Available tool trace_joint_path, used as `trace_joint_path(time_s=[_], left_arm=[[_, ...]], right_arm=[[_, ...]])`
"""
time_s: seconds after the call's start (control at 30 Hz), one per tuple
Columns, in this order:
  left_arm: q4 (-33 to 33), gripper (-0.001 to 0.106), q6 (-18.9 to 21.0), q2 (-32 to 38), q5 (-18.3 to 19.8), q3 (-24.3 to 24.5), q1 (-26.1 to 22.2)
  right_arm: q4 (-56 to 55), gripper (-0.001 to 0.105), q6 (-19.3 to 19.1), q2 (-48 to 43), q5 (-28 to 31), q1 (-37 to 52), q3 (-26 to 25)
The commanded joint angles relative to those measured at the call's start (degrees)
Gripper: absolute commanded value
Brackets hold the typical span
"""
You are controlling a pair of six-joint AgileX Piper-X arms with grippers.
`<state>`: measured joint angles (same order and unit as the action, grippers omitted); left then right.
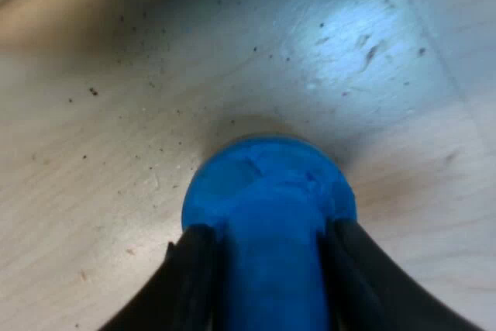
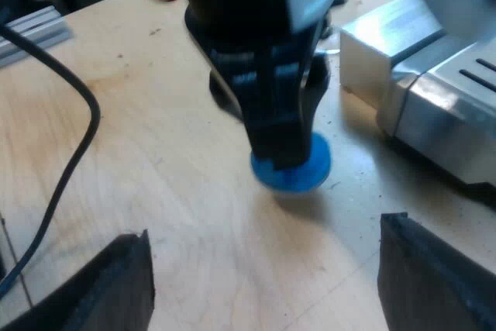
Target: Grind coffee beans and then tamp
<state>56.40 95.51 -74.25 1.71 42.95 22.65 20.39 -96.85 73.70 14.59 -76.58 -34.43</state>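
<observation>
A blue tamper [image 1: 267, 215] stands on the pale wooden table, its round base down. My left gripper [image 1: 271, 277] is shut on the tamper's stem, one black finger on each side. In the right wrist view that same arm comes straight down onto the blue tamper [image 2: 293, 168], whose base touches or nearly touches the wood. My right gripper [image 2: 263, 277] hangs some way off from the tamper, open, with nothing between its two wide-apart black fingers [image 2: 116, 284].
The espresso machine's metal base and drip tray [image 2: 434, 106] stand close beside the tamper. Coffee specks dot the wooden table [image 1: 116, 153]. Aluminium rails [image 2: 31, 32] lie at the table's far edge.
</observation>
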Motion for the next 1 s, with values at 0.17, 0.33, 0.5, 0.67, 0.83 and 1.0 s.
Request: trace_joint_path(time_s=[0.17, 0.33, 0.5, 0.67, 0.83, 1.0], left_arm=[[4.49, 0.000, -0.67, 9.46, 0.86, 0.30, 0.00], [7.41, 0.000, -2.13, 15.04, 3.73, 0.30, 0.00], [8.13, 0.000, -2.43, 19.30, 8.65, 0.30, 0.25], [8.13, 0.000, -2.43, 20.80, 11.00, 0.30, 0.52], [7.59, 0.000, -2.43, 20.80, 12.76, 0.30, 4.36], [3.54, 0.000, -1.73, 20.80, 12.75, 0.30, 10.48]], right_arm=[[-2.25, 0.063, -0.26, -1.79, 6.48, 0.32, -0.09], [-9.21, 0.063, -1.14, -5.35, 11.79, 0.32, -0.09], [-9.91, 0.063, -0.64, -9.03, 13.61, 1.12, 3.30], [-9.72, 0.063, 1.75, -11.94, 13.49, 1.95, 9.61], [-6.81, 0.063, 3.41, -12.13, 12.90, 2.41, 13.93], [-6.53, 0.063, 3.41, -12.12, 12.05, 2.41, 15.36]])
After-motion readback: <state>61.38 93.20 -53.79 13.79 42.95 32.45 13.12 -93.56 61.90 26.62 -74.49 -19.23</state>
